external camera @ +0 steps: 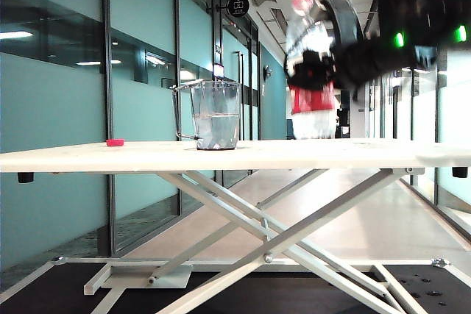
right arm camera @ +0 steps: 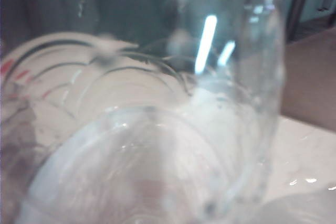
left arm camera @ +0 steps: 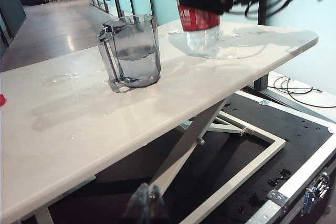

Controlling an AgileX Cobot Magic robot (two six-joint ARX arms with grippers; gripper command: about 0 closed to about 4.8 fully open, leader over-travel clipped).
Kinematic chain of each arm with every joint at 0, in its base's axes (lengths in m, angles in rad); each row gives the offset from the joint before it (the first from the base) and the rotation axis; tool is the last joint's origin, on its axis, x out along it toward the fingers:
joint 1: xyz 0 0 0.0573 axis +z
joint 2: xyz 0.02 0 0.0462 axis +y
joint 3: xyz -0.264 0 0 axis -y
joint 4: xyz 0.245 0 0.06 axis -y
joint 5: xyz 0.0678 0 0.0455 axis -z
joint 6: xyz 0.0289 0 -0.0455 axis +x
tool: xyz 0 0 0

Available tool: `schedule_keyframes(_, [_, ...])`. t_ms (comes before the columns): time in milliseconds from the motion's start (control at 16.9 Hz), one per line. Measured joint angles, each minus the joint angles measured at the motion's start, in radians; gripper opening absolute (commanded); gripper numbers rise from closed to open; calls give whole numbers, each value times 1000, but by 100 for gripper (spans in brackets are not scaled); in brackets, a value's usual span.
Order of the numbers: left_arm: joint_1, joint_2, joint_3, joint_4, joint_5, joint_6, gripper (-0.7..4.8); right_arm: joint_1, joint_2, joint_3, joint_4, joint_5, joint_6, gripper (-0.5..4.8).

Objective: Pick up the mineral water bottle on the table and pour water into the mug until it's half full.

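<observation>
The long white tabletop (external camera: 353, 154) is the biggest thing here. It is wet, with a puddle near its far right end.

The right arm's hand (external camera: 318, 71) comes next. It is up in the air over the right half of the tabletop, and it pinches the bottle (external camera: 310, 79) around the middle. The bottle stands about upright and looks blurry. Its bottom hangs just above the wet patch. It has a red label, and its top is red too. In the right wrist view the clear bottle (right arm camera: 173, 145) fills almost the whole picture.

The glass mug (external camera: 215, 115) stands on the tabletop, left of the bottle and near the middle. It has water (left arm camera: 136, 53) in it, about half way up.

A small red cap (external camera: 115, 142) lies toward the left end of the tabletop, well apart from the mug.

The left arm's hand (left arm camera: 146, 205) is higher up than the tabletop. It is blurry, but it is pressed together, with nothing in it
</observation>
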Motion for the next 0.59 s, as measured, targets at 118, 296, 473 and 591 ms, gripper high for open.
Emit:
schedule_keyframes(118, [0,0,0,0,0,4,-5,-10,43,-17,72,-28,64,443])
schedule_keyframes(296, [0,0,0,0,0,4,-5,-9,50,-24,83,-75,79,479])
schedule_keyframes(473, [0,0,0,-2,0,5,-5,-12,13,-97,79,-88,78,479])
schedule_keyframes(591, [0,0,0,-2,0,5,-5,-19,-37,-138,87,-87,71,479])
